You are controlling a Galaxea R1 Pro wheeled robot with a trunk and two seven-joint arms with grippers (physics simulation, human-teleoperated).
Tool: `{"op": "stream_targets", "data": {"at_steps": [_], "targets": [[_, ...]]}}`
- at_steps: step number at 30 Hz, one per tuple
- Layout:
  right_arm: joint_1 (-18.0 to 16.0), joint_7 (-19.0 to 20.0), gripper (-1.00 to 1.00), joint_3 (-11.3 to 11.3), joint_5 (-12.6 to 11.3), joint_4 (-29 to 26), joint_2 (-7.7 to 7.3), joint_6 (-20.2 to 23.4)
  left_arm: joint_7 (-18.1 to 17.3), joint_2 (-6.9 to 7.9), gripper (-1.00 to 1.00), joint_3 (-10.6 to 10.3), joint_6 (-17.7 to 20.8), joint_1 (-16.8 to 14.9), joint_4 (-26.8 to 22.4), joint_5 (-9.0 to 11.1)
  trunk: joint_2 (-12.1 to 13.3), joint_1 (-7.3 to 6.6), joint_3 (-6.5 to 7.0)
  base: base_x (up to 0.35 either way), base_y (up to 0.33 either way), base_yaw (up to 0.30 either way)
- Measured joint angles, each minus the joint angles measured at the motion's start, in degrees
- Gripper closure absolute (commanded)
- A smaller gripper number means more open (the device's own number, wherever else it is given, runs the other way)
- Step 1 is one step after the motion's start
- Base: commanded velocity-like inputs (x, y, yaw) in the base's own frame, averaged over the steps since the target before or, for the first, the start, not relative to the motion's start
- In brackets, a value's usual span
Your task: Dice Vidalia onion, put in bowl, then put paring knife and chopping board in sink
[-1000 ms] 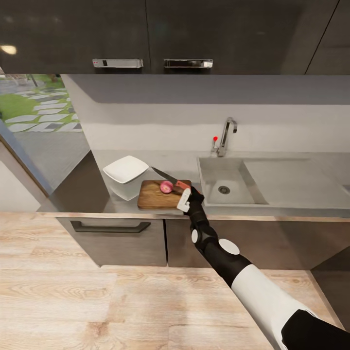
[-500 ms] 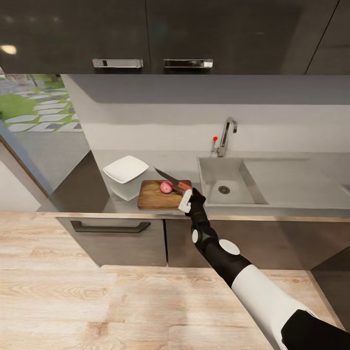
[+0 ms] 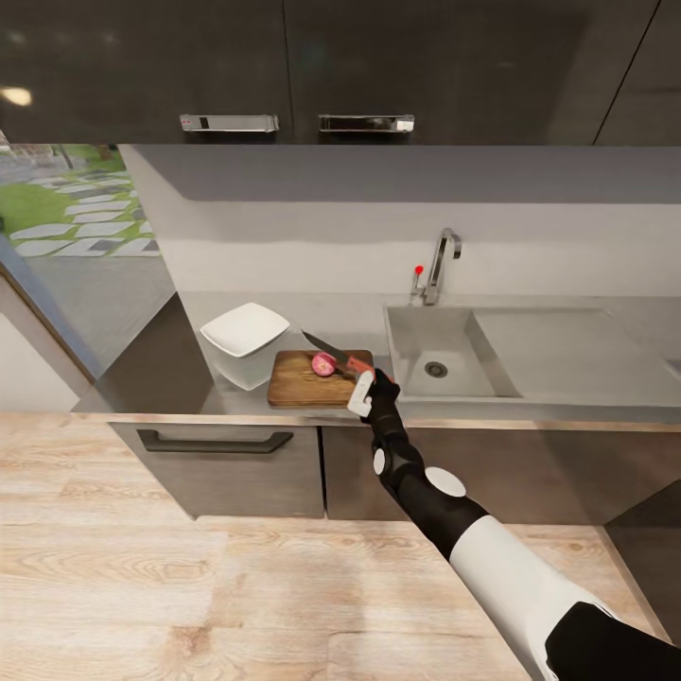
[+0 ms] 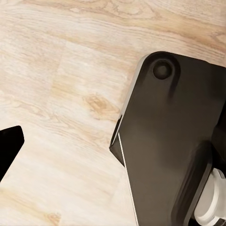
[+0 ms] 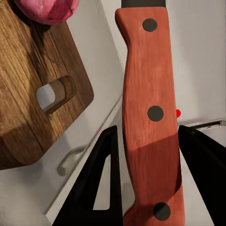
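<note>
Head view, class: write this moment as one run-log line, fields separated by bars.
phase: dicing | right end effector: shut on paring knife | Vidalia onion: whole, on chopping board | bowl: empty, beside board

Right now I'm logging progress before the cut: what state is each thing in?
Vidalia onion: whole, on the board.
Chopping board: flat on the countertop.
Paring knife: held, blade over the onion.
Right gripper: shut on the handle.
Bowl: empty.
Sink: empty.
</note>
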Motion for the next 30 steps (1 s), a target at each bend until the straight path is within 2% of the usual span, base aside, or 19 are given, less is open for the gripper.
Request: {"op": "stream_targets", "data": {"at_steps": [23, 30], "targets": [[0.00, 0.00, 1.00, 0.08, 0.03, 0.95, 0.09, 0.06, 0.00, 0.00, -1.00, 0.00, -0.08, 0.00, 0.00, 0.00, 0.00, 0.00, 0.00, 0.000, 0.000, 0.000], [0.00, 0.00, 1.00, 0.08, 0.03, 1.72, 0.23, 0.09, 0.00, 0.00, -1.00, 0.00, -0.09, 0.00, 0.00, 0.00, 0.00, -0.02, 0.00, 0.148, 0.000, 0.000]]}}
